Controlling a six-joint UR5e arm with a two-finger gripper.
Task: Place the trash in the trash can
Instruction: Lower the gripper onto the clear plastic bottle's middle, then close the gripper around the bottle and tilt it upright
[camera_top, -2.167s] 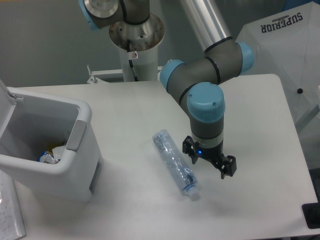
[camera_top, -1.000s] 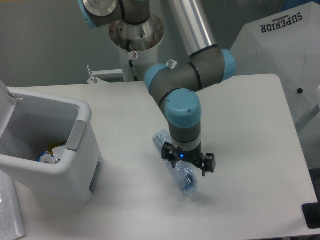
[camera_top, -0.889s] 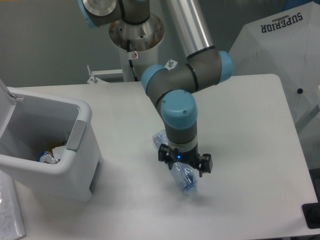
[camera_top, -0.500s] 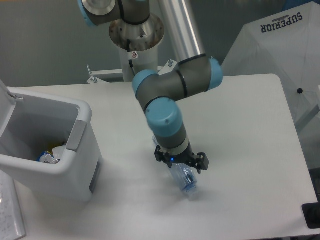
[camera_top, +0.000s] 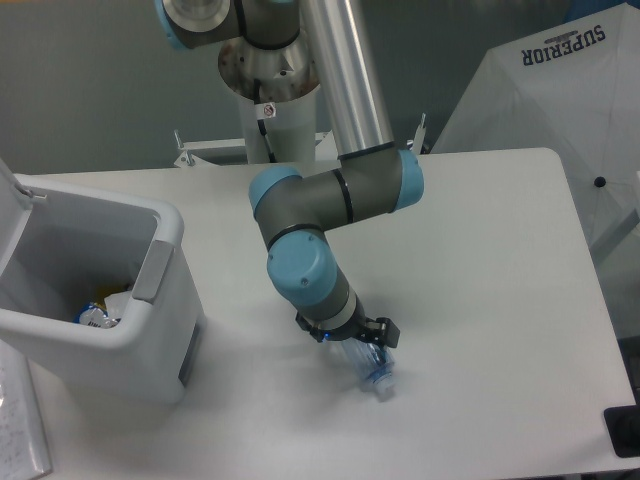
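The job is only just started. The trash, a clear bluish bottle, lies on the white bench, near the front and a bit right of the middle. Only its cap end pokes out from under me. It has not gone into the trash can yet. The trash can stands well apart on the left side of the bench, with its lid tipped up and open. Some small scraps are already inside it.

My end effector is down low, right at the bottle. My own wrist hides most of it, but it is open, and I do not have the bottle in my grip. The bottle looks like it rests on the bench.

My arm comes down from the tall post at the back. It bends at the elbow, and my wrist leans down and to the right, toward the bottle.

I think what is left is to get a good hold, lift the bottle, carry it left over the open trash can, and let it drop in.
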